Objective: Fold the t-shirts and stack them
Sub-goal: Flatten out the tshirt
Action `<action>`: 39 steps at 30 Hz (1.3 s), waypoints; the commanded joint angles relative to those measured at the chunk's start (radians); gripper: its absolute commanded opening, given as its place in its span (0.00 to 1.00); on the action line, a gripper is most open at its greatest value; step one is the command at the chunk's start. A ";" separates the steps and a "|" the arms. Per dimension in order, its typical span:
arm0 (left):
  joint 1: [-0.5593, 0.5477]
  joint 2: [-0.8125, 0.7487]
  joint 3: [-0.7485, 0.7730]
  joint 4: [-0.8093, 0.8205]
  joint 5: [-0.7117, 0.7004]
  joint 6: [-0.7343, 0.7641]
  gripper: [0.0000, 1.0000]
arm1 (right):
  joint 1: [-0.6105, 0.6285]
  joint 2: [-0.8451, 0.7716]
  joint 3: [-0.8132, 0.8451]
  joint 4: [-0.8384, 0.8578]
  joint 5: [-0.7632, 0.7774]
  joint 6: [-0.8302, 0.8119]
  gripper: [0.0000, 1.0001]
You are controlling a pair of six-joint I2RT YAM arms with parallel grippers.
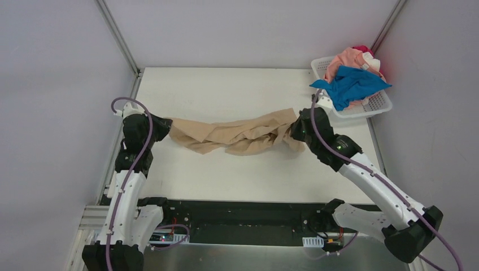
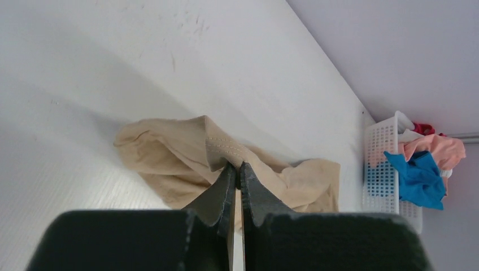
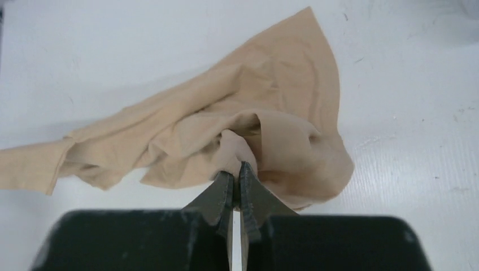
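Left of the basket (image 1: pixel 374 105): tan t-shirt (image 1: pixel 237 135), twisted, held at both ends.
Left gripper (image 2: pixel 237 167): pinching its hemmed edge.
Right gripper (image 3: pixel 237 168): pinching a bunched fold.
Risk: pulling taut may slip either thin bite.

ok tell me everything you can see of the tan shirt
The tan shirt is thin, soft, plain cloth, unfolded and crumpled into a loose wrinkled band across the table. The left gripper pinches a stitched hem at one end; the right gripper pinches a bunched fold at the other. Its middle seems to rest on the table.
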 commanded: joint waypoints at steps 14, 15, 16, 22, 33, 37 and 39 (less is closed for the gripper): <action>0.003 0.162 0.552 0.033 -0.070 0.072 0.00 | -0.368 0.062 0.534 0.053 -0.463 -0.269 0.00; 0.003 0.139 0.574 0.021 -0.081 0.084 0.00 | -0.369 0.042 0.560 0.045 -0.472 -0.276 0.00; 0.004 0.116 0.595 0.010 -0.097 0.095 0.00 | -0.368 0.019 0.574 0.039 -0.479 -0.284 0.00; 0.003 -0.034 0.765 -0.084 -0.153 0.164 0.00 | -0.368 -0.156 0.636 0.041 -0.598 -0.313 0.00; 0.003 -0.083 0.884 -0.134 -0.267 0.228 0.00 | -0.368 -0.321 0.597 0.042 -0.627 -0.297 0.00; 0.004 0.050 0.897 -0.135 -0.300 0.232 0.00 | -0.368 -0.278 0.535 0.062 -0.518 -0.321 0.00; 0.003 0.150 0.909 -0.127 -0.312 0.242 0.00 | -0.368 -0.241 0.489 0.085 -0.405 -0.343 0.00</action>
